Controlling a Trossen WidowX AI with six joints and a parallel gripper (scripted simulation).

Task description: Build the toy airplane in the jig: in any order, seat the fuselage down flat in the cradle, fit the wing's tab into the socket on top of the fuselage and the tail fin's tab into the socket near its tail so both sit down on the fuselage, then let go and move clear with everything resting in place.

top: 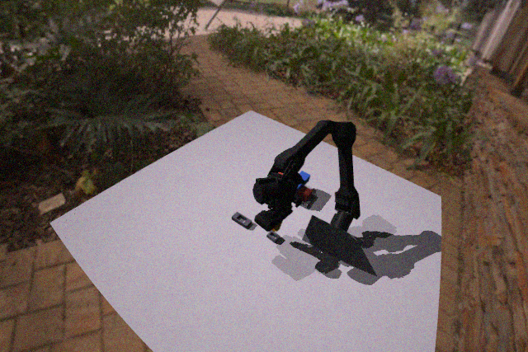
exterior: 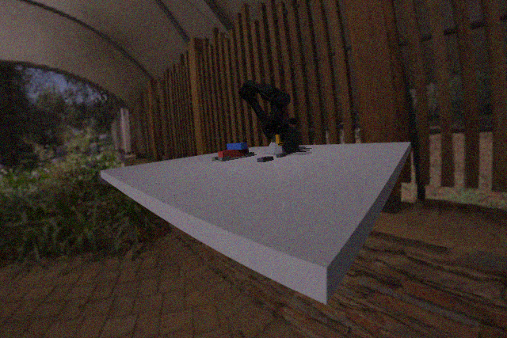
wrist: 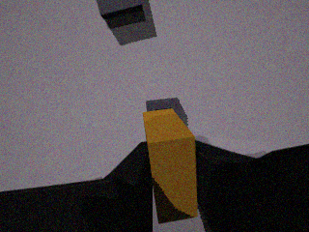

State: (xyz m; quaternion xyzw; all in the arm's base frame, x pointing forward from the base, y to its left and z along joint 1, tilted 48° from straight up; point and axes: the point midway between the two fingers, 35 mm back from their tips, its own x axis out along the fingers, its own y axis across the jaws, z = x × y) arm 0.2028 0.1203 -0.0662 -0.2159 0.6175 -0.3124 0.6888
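Note:
My gripper is shut on the yellow tail fin, which stands between the fingertips. The fin is held a little above a small grey holder. The red fuselage lies along the grey cradle. The blue wing is on top of the fuselage. The arm partly hides fuselage and wing in the top view, so how fully they sit cannot be told. The fuselage's tail socket cannot be made out.
A second grey holder, with a recess in it, lies on the white table near the small holder. A dark slanted panel stands by the arm's base. Shadows fall around it.

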